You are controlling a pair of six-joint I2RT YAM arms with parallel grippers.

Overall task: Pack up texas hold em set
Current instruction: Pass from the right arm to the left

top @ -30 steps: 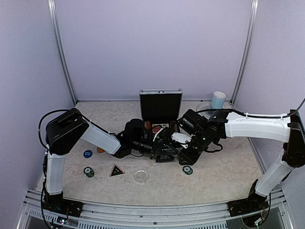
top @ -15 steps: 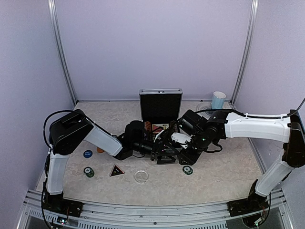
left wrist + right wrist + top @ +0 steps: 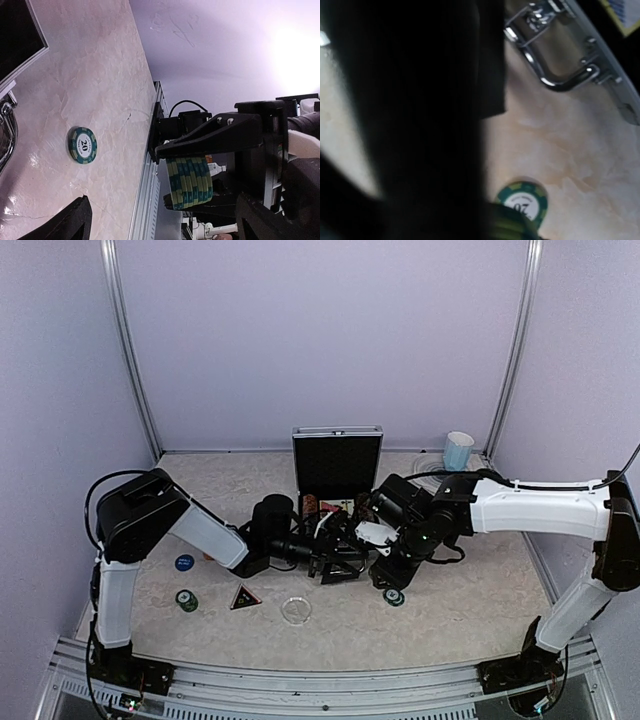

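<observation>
Top: beige marbled surface (image 3: 470,590), lilac walls (image 3: 330,330); open briefcase (image 3: 337,455) on it.
L wrist: left pincer (image 3: 162,205) wide apart; right pincer (image 3: 190,182) clamped on green chip stack (image 3: 182,172) by briefcase front; lone green chip (image 3: 82,145) flat on surface.
R wrist: mostly dark blur; briefcase handle (image 3: 565,77), same chip near it.

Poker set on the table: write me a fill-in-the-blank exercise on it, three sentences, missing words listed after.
1. The right gripper is shut on a stack of chips whose main colour is ____.
2. The single chip lying flat on the table is marked with the number ____.
3. In the top view, the clear disc has a black ____ lying to its left.

Missing words: green; 20; triangle.
</observation>
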